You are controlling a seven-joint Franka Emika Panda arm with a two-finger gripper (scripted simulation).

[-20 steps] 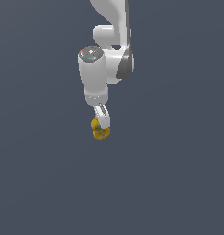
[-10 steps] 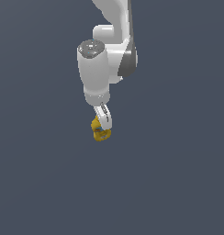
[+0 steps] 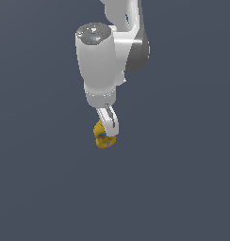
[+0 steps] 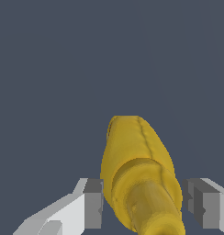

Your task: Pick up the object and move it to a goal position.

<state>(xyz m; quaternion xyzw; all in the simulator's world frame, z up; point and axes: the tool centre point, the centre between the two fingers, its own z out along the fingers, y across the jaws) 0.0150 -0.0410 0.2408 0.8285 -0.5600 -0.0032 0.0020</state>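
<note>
Arm (image 3: 112,52) has swung nearer the exterior camera over the last second. Fingers (image 4: 93,204) straddle the yellow object (image 3: 103,136); it moves along with them, so it is gripped. Object has moved nearer the camera too, so transport to goal has begun.

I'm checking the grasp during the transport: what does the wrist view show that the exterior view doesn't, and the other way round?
Only the wrist view shows both fingertips standing beside the yellow object, with a gap visible on one side. Only the exterior view shows the arm above, and a blue mark on the object. Both show the gripper around the object against a plain dark grey background; the exterior frames show it held, moving along with the gripper.
</note>
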